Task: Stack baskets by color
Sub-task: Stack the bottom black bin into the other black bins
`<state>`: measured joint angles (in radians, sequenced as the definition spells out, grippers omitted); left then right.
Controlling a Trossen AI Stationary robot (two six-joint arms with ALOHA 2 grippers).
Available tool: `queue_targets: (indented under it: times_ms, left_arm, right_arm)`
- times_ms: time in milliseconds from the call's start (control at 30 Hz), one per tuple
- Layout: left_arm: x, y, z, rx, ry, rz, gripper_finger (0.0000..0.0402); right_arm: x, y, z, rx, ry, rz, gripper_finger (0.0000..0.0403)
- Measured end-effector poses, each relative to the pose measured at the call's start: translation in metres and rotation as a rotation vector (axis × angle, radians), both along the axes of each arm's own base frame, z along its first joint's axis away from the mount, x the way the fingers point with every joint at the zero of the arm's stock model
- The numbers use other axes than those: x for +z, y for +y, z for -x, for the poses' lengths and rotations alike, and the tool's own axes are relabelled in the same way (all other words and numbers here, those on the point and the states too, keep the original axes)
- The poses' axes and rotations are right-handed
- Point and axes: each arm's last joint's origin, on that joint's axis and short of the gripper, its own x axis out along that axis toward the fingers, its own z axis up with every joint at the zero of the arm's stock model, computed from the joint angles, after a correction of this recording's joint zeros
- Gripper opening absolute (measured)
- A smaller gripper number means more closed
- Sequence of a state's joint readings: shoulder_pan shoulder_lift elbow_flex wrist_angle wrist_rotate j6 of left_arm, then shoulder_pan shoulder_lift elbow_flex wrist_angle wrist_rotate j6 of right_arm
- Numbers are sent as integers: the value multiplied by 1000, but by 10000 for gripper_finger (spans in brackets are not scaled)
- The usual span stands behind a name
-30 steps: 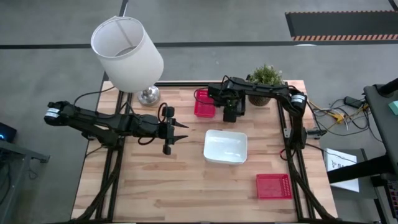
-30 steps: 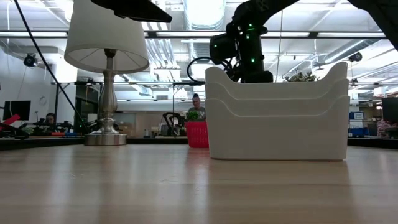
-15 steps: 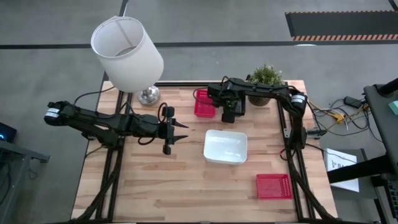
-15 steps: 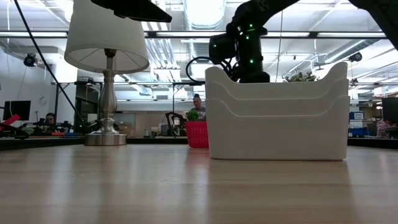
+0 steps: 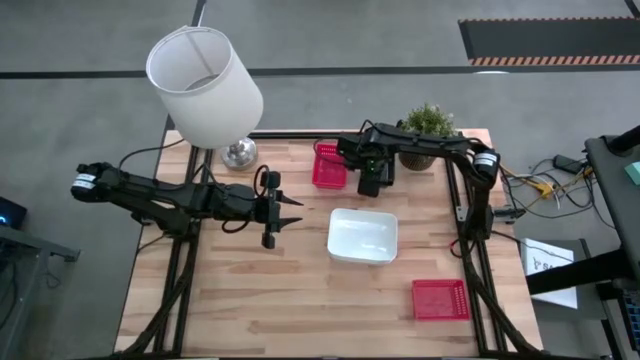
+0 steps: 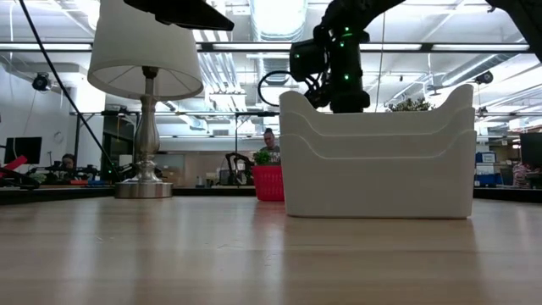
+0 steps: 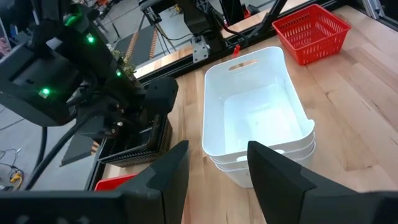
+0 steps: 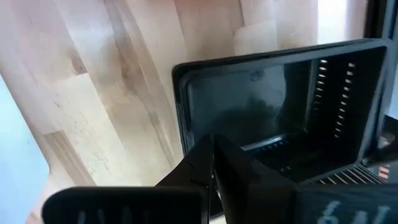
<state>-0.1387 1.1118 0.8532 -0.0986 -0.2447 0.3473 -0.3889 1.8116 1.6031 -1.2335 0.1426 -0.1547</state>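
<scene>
My right gripper (image 5: 369, 186) points down at the far side of the table, shut on a black perforated basket (image 7: 144, 139). Just to its left a red basket (image 5: 327, 167) rests on the table. A stack of white baskets (image 5: 363, 236) sits mid-table, and in the low view it hides the black basket and my right fingertips. A second red basket (image 5: 440, 299) lies on the table at the near right. My left gripper (image 5: 297, 211) hovers open, left of the white stack, with nothing between its fingers (image 7: 171, 171). My right gripper pinches one side wall of the black basket at its rim (image 8: 273, 152) between its two shut fingers, coming from above and pointing down. The basket hangs below the fingers, open side up. Whether its bottom is clear of the table I cannot tell.
A table lamp with a white shade (image 5: 205, 85) stands at the far left corner. A potted green plant (image 5: 430, 124) stands at the far right, behind my right arm. Bare wood lies along the near edge and the left half of the table (image 5: 230, 300).
</scene>
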Motion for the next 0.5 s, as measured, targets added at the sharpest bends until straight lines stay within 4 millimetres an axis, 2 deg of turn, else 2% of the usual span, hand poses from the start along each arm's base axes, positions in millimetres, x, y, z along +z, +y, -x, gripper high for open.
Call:
queue_targets:
  times_ms: [200,367,500]
  left_arm:
    - [0,0,0,0,0,0,147]
    - [0,0,0,0,0,0,147]
    - [0,0,0,0,0,0,147]
  right_arm:
    - [-4,0,-2,4,-16,-5,9]
    - [13,0,3,-3,-44,29,9]
    - [21,3,4,-1,-127,-32,9]
